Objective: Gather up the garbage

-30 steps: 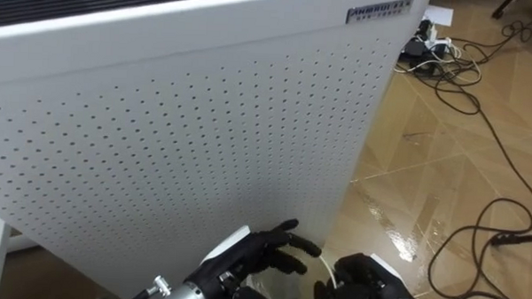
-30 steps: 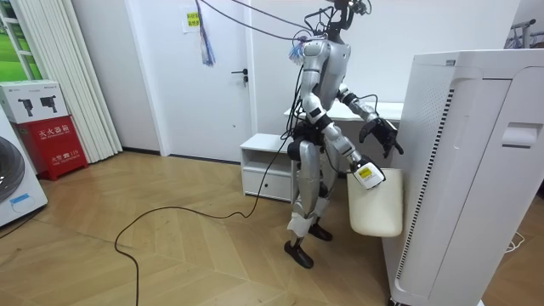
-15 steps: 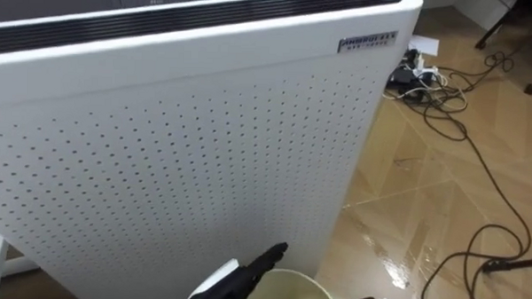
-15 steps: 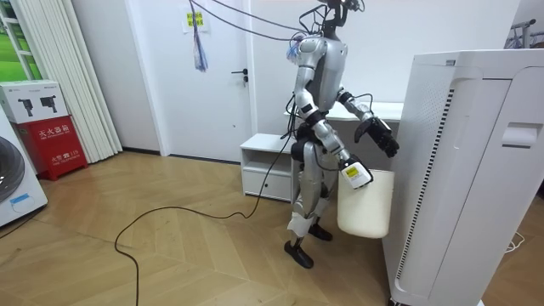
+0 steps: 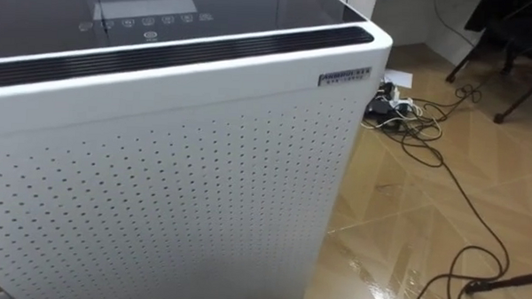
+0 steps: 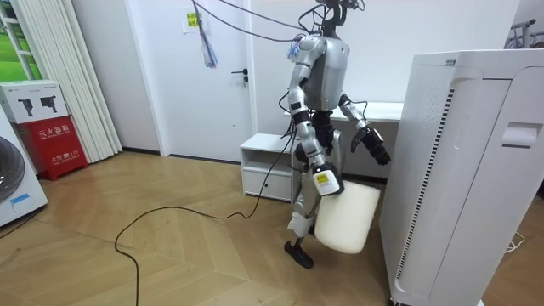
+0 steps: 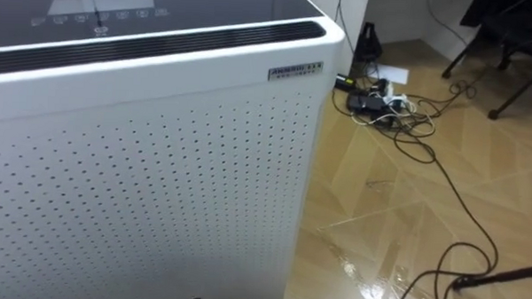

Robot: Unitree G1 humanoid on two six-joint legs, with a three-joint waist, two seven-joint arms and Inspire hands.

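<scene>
The right hand (image 6: 325, 180) grips the rim of the cream waste bin (image 6: 347, 223), which hangs tilted below it; the left hand (image 6: 378, 153) hovers above the bin, its fingers too small to tell; just past both hands stands a white perforated appliance (image 5: 159, 163); beyond it, cables (image 5: 409, 119) lie on the wooden floor (image 5: 487, 184).

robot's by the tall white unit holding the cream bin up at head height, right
Not head height. In the room view the cream bin hangs low beside its legs from the right hand, by the tall white unit.
</scene>
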